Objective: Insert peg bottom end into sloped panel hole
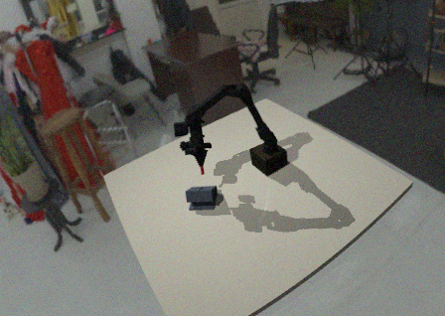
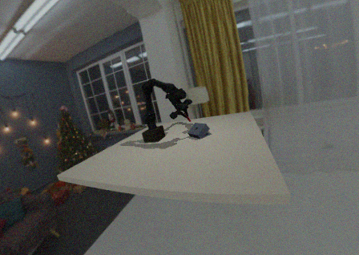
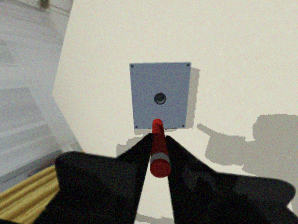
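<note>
A round red peg (image 1: pixel 203 171) (image 2: pixel 189 119) (image 3: pixel 158 131) with a grey band near its top is held between the fingertips. My gripper (image 1: pixel 202 165) (image 3: pixel 158 138) is shut on it, in the air above the table. The blue-grey sloped panel (image 1: pixel 201 195) (image 2: pixel 199 130) (image 3: pixel 145 95) stands on the table below the peg. Its round dark hole (image 3: pixel 160 98) is at the middle of the face, with a small dark dot near each corner. In the wrist view the peg's far end points toward the panel's near edge, short of the hole and apart from the panel.
The pale table top (image 1: pixel 164 260) (image 2: pixel 168 174) (image 3: pixel 240 45) carries the arm's dark base block (image 1: pixel 268 159) (image 2: pixel 154 134) and the arm's shadows. The table's edge shows left of the panel in the wrist view. A stool, a desk and a curtain stand beyond the table.
</note>
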Robot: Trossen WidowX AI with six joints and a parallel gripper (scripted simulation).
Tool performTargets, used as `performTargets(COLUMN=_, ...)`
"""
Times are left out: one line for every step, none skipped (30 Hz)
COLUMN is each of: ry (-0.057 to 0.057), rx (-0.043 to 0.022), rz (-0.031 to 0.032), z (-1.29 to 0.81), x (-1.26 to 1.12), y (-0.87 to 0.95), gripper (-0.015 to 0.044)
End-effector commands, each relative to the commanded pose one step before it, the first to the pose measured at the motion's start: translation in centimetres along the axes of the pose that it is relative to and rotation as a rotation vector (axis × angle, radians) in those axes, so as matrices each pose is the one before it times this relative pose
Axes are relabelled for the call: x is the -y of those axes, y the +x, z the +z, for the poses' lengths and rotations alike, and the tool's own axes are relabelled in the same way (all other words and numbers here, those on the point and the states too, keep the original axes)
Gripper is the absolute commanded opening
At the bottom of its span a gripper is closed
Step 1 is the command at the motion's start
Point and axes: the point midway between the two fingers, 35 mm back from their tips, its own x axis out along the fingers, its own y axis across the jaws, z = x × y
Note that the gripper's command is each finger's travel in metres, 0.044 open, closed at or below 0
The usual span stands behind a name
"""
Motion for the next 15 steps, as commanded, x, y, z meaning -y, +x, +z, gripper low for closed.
performTargets(ry=0.0328, rx=0.00488, rz=0.01841, z=0.475, x=0.256, y=-0.447, gripper=0.0000)
performTargets(ry=0.0064, rx=0.00155, rz=0.00336, z=0.111, x=0.078, y=-0.092, gripper=0.0000)
performTargets(ry=0.0064, rx=0.00156, rz=0.00336, z=0.111, x=0.078, y=-0.093, gripper=0.0000)
performTargets(ry=0.0064, rx=0.00156, rz=0.00337, z=0.111, x=0.077, y=-0.093, gripper=0.0000)
performTargets(ry=0.0064, rx=0.00156, rz=0.00337, z=0.111, x=0.077, y=-0.094, gripper=0.0000)
performTargets(ry=0.0004, rx=0.00012, rz=0.00023, z=0.011, x=0.001, y=0.037, gripper=0.0000)
performTargets(ry=0.0008, rx=0.00022, rz=0.00044, z=0.022, x=0.003, y=0.072, gripper=0.0000)
performTargets(ry=0.0012, rx=0.00033, rz=0.00065, z=0.032, x=0.004, y=0.108, gripper=0.0000)
performTargets(ry=0.0016, rx=0.00044, rz=0.00088, z=0.042, x=0.006, y=0.145, gripper=0.0000)
performTargets(ry=0.0019, rx=0.00052, rz=0.00106, z=0.050, x=0.008, y=0.174, gripper=0.0000)
performTargets(ry=0.0022, rx=0.00059, rz=0.00122, z=0.055, x=0.010, y=0.199, gripper=0.0000)
performTargets(ry=0.0023, rx=0.00063, rz=0.00131, z=0.057, x=0.012, y=0.213, gripper=0.0000)
performTargets(ry=0.0023, rx=0.00063, rz=0.00134, z=0.056, x=0.013, y=0.217, gripper=0.0000)
performTargets(ry=0.0024, rx=0.00062, rz=0.00134, z=0.054, x=0.014, y=0.218, gripper=0.0000)
performTargets(ry=0.0024, rx=0.00061, rz=0.00135, z=0.051, x=0.016, y=0.218, gripper=0.0000)
